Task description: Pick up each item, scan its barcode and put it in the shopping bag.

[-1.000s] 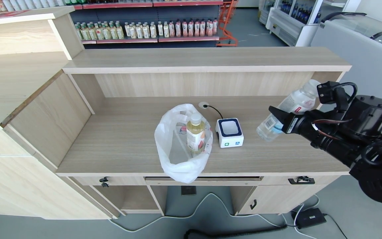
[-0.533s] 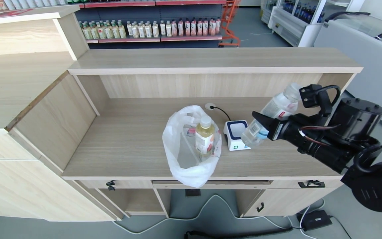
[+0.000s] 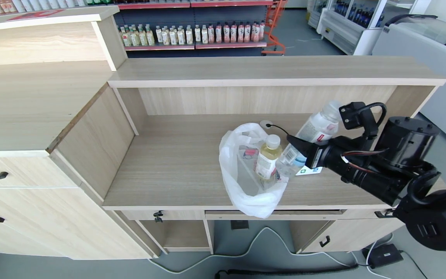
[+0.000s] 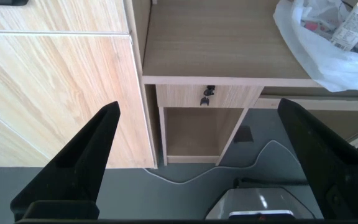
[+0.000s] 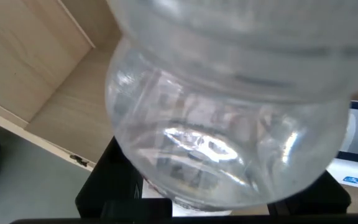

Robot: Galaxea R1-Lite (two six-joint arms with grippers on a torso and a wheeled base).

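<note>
So, left gripper (image 4: pixel 199 109): fingers spread wide apart with nothing between them; it hangs in front of the counter's lower cabinets, facing an open cubby and a small lock (image 4: pixel 209 93) on the drawer front
Cabinet (image 3: pixel 21 190): light wood, left side of the head view; two dark handles on its front
Counter (image 3: pixel 176 166): light wood worktop in mid-frame with a raised back ledge above it
Shopping bag (image 3: pixel 242 182): white thin plastic, mouth open; it stands near the worktop's front edge, just right of centre, and its lower part sags over that edge
Tea bottle (image 3: pixel 268 158): upright inside the shopping bag at its right side; pale cap, yellowish drink, printed label
Water bottle (image 3: pixel 316 131): clear plastic, tilted; cap toward upper right, base toward lower left, right at the bag's right rim and close beside the tea bottle; a barcode (image 3: pixel 290 155) shows near the base
Right gripper (image 3: pixel 299 152): clamped on the water bottle's lower half, reaching in from the right of the frame; in the right wrist view the cap end looms large over the dark fingers (image 5: pixel 120 193)
Scanner (image 3: pixel 304 171): white box on the worktop, largely hidden under the water bottle and right gripper; one corner shows
Cable (image 3: pixel 281 130): black, running from a round grommet at the back of the worktop toward the scanner
</note>
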